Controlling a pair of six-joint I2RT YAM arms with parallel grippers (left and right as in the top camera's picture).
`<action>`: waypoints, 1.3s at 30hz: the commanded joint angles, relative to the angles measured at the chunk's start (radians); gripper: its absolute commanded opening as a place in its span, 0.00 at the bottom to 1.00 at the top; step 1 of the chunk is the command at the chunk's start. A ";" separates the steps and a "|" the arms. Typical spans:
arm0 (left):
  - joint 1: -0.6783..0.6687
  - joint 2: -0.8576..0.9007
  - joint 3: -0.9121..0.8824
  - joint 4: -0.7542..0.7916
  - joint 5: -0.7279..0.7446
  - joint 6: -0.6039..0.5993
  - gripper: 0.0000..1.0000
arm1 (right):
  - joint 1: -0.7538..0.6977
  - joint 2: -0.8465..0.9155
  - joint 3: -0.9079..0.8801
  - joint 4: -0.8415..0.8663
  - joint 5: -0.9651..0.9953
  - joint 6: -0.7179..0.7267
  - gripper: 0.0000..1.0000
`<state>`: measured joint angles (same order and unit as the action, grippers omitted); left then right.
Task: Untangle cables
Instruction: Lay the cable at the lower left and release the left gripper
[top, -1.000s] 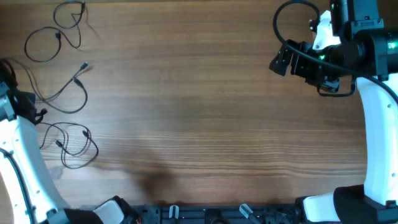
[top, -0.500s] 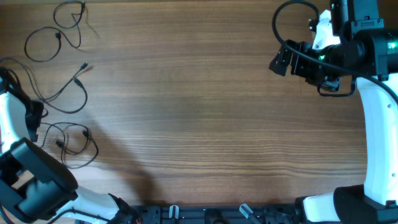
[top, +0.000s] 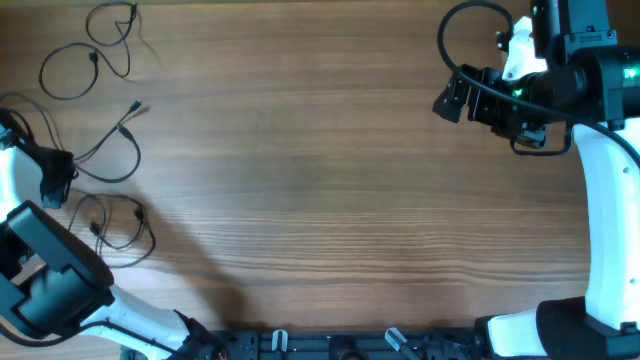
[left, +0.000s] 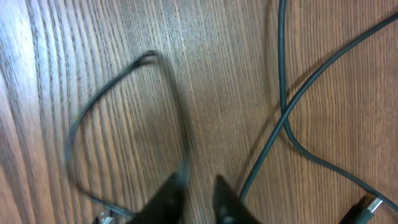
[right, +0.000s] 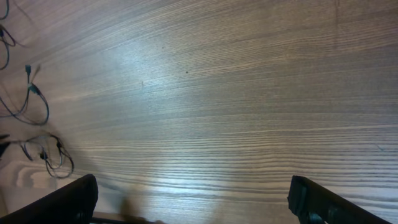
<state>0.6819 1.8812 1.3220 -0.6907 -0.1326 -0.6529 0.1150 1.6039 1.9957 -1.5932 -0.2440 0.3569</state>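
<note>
Thin black cables (top: 125, 128) lie in three loose loops down the left edge of the brown wooden counter (top: 320, 180), from far-left corner to mid-edge. Left hand (left: 199, 199) low over one loop, fingers narrowly apart; grip cannot be told. Right hand (right: 194, 202) spread wide near far-right corner.

Down the left side of the frame, apart from one another: thin black wire in two loose loops (top: 92, 58), upper left; below, thin black wire in an open arc (top: 125, 128), plug ends uppermost; lowest, thin black wire bundled in a small coil (top: 140, 213).
</note>
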 joint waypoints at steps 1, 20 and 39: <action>0.004 0.006 0.018 0.003 -0.094 0.018 0.04 | 0.006 0.010 -0.008 -0.015 -0.013 -0.014 1.00; 0.095 -0.058 0.185 0.102 -0.143 0.146 0.04 | 0.006 0.010 -0.008 -0.008 -0.013 -0.013 1.00; 0.198 0.062 0.185 -0.020 -0.226 0.070 0.72 | 0.006 0.010 -0.008 -0.013 0.003 0.010 1.00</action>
<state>0.8730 1.9369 1.4929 -0.7223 -0.3428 -0.5823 0.1150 1.6039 1.9957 -1.6085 -0.2432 0.3614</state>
